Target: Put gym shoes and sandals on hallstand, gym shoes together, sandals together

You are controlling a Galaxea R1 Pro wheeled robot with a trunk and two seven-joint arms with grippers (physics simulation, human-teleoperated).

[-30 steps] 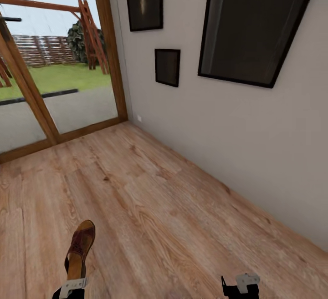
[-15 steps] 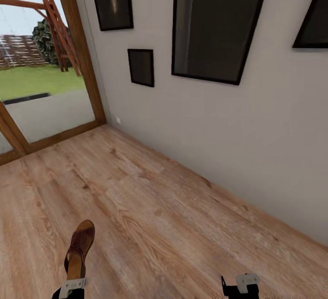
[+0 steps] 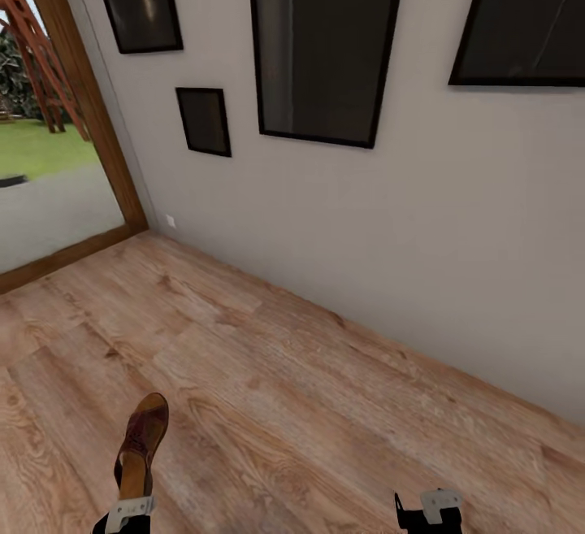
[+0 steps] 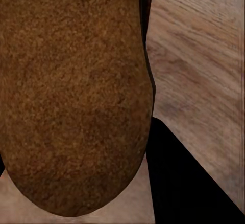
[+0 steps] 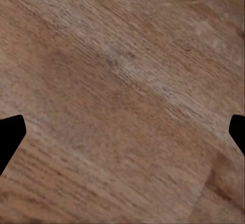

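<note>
A dark-brown sandal [image 3: 140,445] with a tan footbed hangs above the corridor floor [image 3: 309,388] at the lower left of the head view. My left gripper [image 3: 128,511] is shut on its heel end. In the left wrist view the sandal [image 4: 71,91] looms close as a brown grainy surface, with wood planks [image 4: 204,55] beside it. My right gripper [image 3: 429,511] stands at the lower right, and in its wrist view the right gripper [image 5: 122,134] is open over bare planks, with one dark fingertip [image 5: 9,138] at each side. The gym shoes, the other sandal and the hallstand are out of view.
A pale wall [image 3: 390,258] runs diagonally across the back and carries several dark framed pictures [image 3: 321,46]. A wood-framed glass door [image 3: 77,111] at the far left opens onto a lawn. Wood planks stretch between me and the wall.
The camera has turned to the right, so the wall, frames and door have slid left in the picture. The sandal and both grippers keep their places in the view.
</note>
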